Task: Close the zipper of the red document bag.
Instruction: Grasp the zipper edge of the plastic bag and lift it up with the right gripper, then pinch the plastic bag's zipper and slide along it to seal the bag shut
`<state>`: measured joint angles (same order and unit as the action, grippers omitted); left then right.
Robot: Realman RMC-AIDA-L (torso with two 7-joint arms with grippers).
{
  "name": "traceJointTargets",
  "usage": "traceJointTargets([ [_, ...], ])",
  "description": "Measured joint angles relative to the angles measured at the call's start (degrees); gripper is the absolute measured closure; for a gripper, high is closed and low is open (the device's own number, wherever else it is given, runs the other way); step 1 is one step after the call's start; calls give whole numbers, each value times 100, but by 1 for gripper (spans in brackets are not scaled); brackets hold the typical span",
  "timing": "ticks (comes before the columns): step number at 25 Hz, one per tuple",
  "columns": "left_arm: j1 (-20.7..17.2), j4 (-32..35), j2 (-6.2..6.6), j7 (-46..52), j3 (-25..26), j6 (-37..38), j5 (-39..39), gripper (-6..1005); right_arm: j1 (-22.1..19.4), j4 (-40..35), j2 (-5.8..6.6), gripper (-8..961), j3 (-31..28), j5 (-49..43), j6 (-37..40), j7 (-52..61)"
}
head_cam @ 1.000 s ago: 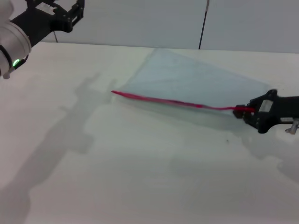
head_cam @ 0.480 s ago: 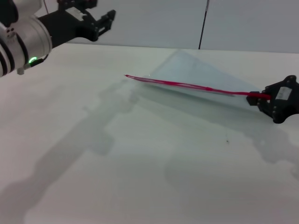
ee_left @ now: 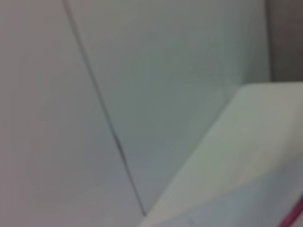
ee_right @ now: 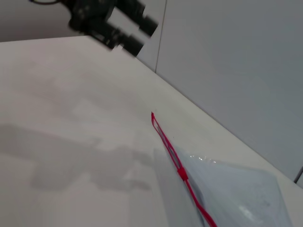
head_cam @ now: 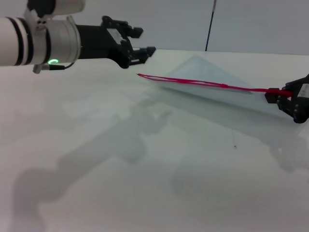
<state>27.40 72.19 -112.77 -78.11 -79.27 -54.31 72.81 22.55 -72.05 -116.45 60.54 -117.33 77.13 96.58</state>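
Overhead, left claw (head_cam: 145, 52) open (holding nothing); right claw (head_cam: 286, 94) clamps zipper (head_cam: 212, 85) end.

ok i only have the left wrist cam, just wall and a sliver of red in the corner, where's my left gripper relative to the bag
observer: the left gripper is open in the air, just short of the free end of the zipper, not touching it.
operator: is the other end held
observer: yes, the right gripper is shut on the zipper's far end, and that red edge of the red document bag is lifted off the table.
operator: and the slider
observer: the slider sits partway along the strip, between the two grippers.
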Motion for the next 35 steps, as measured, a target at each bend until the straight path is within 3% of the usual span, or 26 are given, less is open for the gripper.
traceJointTargets([
  [10, 507, 488, -59, 898, -22, -795, -1365, 459, 2, -253, 0, 908, 49, 196, 458, 194],
  [21, 1028, 629, -77, 825, -543, -1033, -1452, 453, 104, -258, 7, 907, 135, 211, 608, 255],
  [35, 1275, 624, -187, 771, -1184, -1035, -1859, 405, 180, -257, 9, 911, 106, 211, 628, 273],
])
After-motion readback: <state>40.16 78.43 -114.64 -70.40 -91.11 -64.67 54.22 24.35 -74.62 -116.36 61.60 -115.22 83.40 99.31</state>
